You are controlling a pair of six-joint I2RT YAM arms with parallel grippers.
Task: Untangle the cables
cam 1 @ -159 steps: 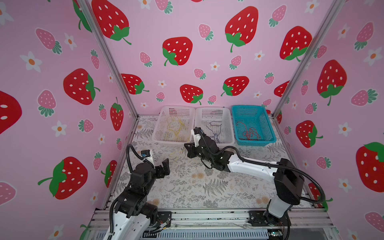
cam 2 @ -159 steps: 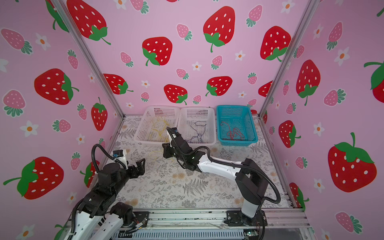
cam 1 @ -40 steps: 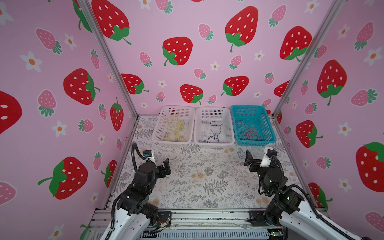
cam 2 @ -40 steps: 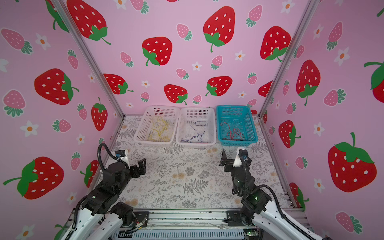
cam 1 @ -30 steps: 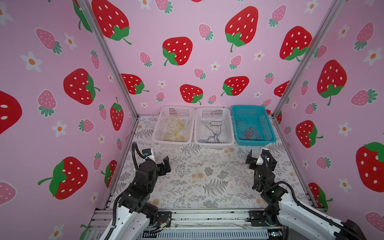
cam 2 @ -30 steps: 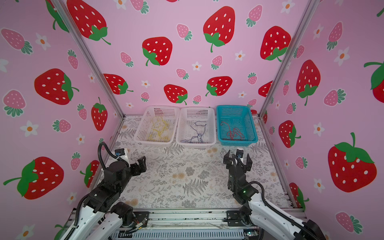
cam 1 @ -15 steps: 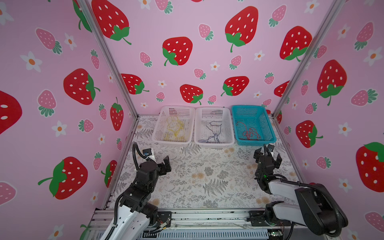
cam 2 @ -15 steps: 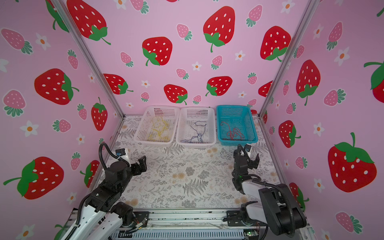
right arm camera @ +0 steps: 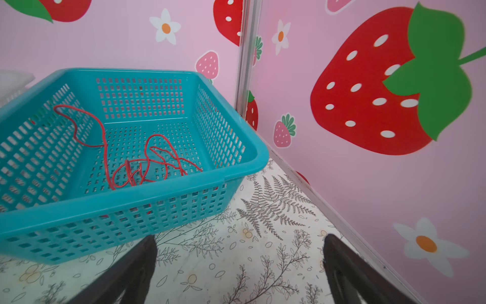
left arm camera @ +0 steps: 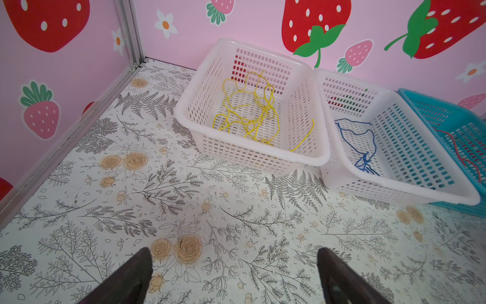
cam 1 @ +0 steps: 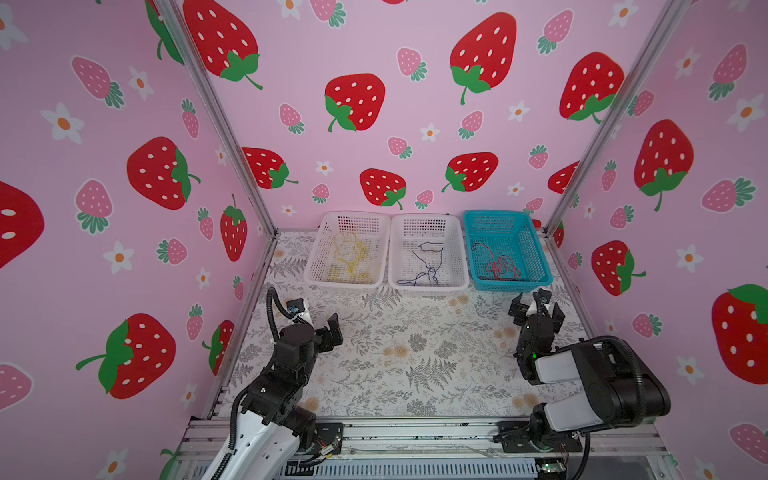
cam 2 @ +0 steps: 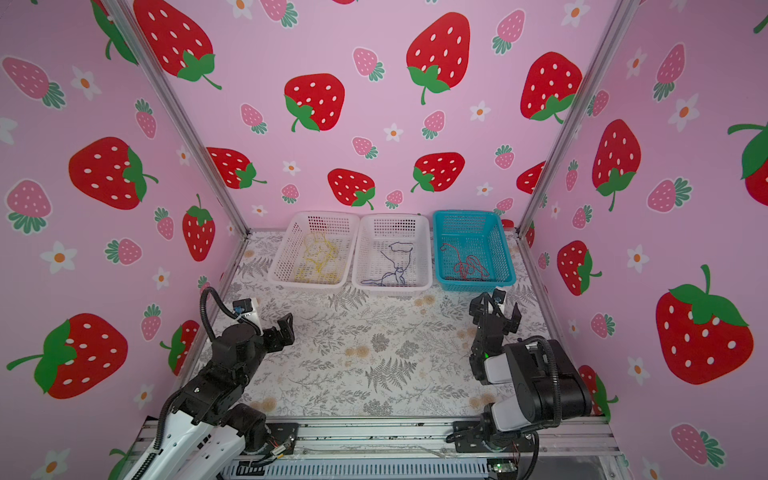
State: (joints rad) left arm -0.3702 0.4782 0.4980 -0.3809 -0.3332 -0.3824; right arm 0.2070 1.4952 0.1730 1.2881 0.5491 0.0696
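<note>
The right tool [cam 1: 537, 309] was pulled back, spread and empty like the left tool [left arm camera: 234, 265]. The cables [cam 1: 351, 259] are sorted into three baskets [cam 1: 428, 286]; the job seems done.

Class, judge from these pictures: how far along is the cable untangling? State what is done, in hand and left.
Done: the yellow cable lies in the left white basket, the blue cable in the middle white basket, the red cable in the teal basket. In hand: nothing; the left pincer and right pincer are open and empty. Left: apparently nothing, though each cable lies in loose loops.
</note>
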